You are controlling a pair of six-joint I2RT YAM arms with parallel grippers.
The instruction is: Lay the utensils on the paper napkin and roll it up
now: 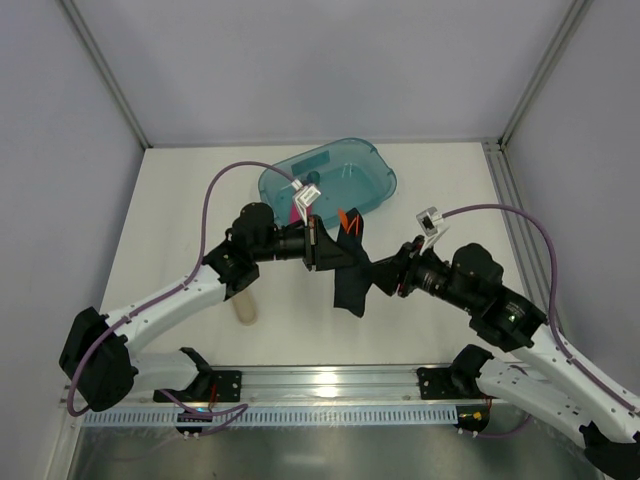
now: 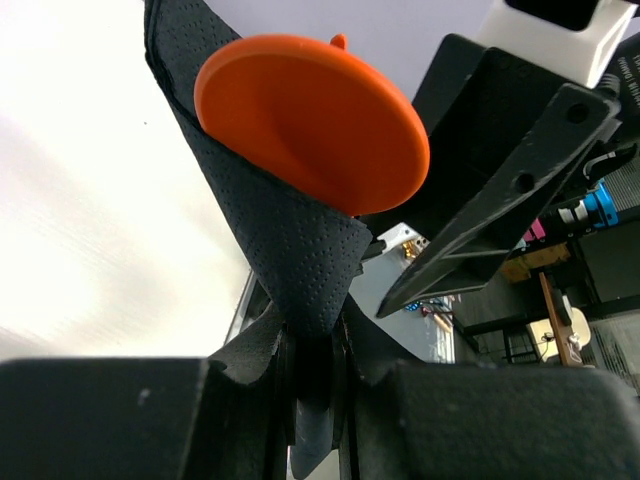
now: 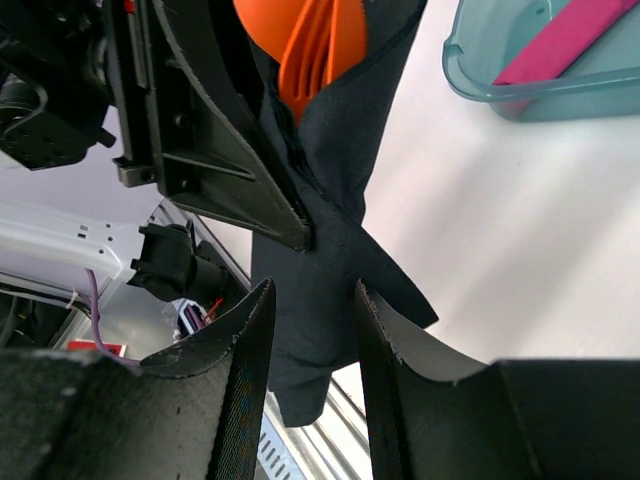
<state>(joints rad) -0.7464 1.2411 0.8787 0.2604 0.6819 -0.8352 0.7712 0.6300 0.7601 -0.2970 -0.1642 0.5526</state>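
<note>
The black paper napkin (image 1: 350,285) is wrapped around the orange utensils (image 1: 350,220) and held above the table. My left gripper (image 1: 322,247) is shut on the napkin from the left. In the left wrist view the napkin (image 2: 290,250) runs down between the jaws of my left gripper (image 2: 315,345), with an orange spoon bowl (image 2: 310,120) poking out of its top. My right gripper (image 1: 385,275) is open at the napkin's right side. In the right wrist view my right gripper (image 3: 312,300) has its fingers apart, and the napkin (image 3: 320,250) hangs just beyond them with orange utensils (image 3: 315,50) at its top.
A teal translucent tub (image 1: 365,185) stands at the back centre and holds a pink flat bar (image 3: 570,40). A pale beige tube (image 1: 245,305) lies on the table under the left arm. The enclosure walls stand close on both sides.
</note>
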